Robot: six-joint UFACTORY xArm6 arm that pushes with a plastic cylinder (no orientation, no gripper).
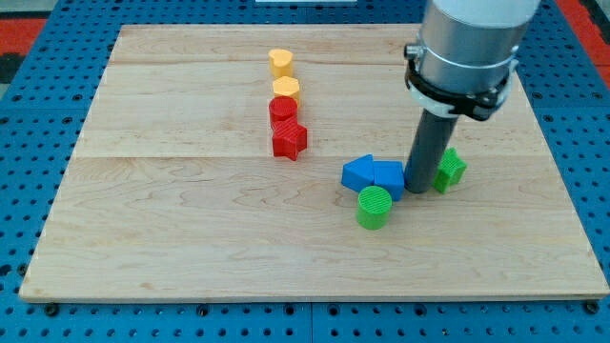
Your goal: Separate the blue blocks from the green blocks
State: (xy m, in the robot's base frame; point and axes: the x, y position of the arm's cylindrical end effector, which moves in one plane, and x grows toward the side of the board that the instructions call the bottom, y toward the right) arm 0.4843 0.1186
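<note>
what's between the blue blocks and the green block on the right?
My tip. In the camera view it stands between the two blue blocks on its left and the green block on its right, close against both. The green cylinder lies below the blues.

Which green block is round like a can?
The green cylinder, below the blue blocks. The other green block, right of my tip, has corners.

Robot arm reaches down from the view's top right, its dark rod upright, my tip (417, 189) on the board.

Robotics lab — blue pegboard bench (38, 38), wooden board (191, 238)
</note>
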